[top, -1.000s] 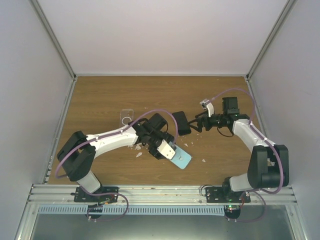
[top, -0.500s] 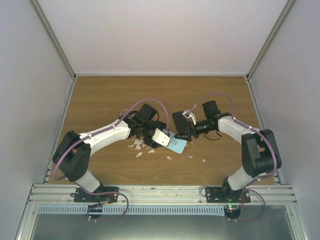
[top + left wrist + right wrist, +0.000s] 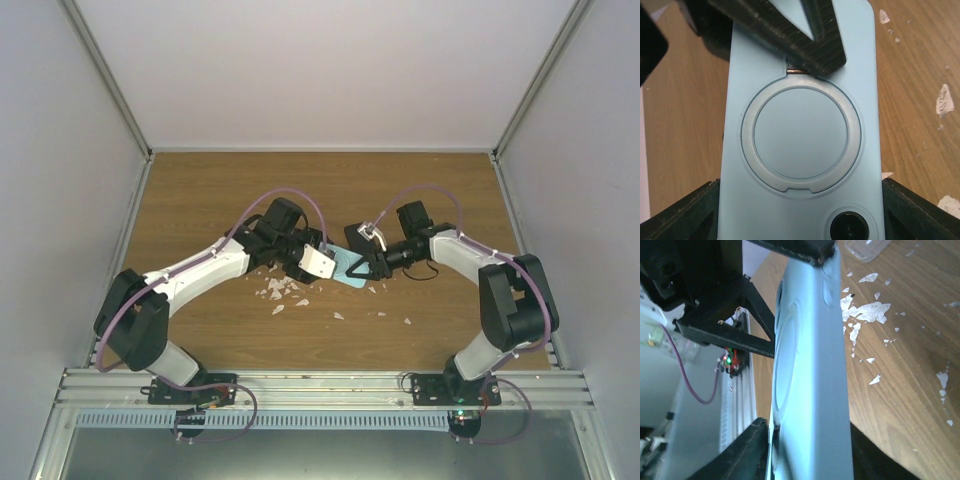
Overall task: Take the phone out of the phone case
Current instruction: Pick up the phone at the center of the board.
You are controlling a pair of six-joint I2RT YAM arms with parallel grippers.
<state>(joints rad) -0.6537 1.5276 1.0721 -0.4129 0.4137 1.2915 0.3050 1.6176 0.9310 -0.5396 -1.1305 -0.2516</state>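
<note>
Both arms have come in toward the middle of the table (image 3: 200, 190) since a second ago. The phone case (image 3: 347, 272) was then low and near the front, in the left gripper (image 3: 336, 266) only. Now it is further back, between the two wrists.

At that time the right gripper (image 3: 362, 267) stood wide open and apart; now it is closing on the far end of the case. In the left wrist view one of its dark fingers (image 3: 810, 35) lies flat on the light-blue back, just above the round ring (image 3: 800, 135). In the right wrist view the case is seen on its edge. One finger (image 3: 740, 460) is against the back and a second dark shape is against the other face. The bottom border cuts this part, so the contact there is not fully clear.

The left gripper holds the case across its width, with its jaws rather far apart. Its fingers (image 3: 685, 215) lie one on each long side, and only their tips enter the lower corners of its own view.

The phone itself I cannot make out. Only the back of the case shows, with a small dark lens (image 3: 849, 227) cut by the lower border. From above, the wrists cover most of the case and only a small blue piece is visible. It appears to be held off the wood.

White flakes (image 3: 278, 290) lie on the table near it. A clear plastic piece (image 3: 865, 247) is cut off at the top of the right wrist view.
</note>
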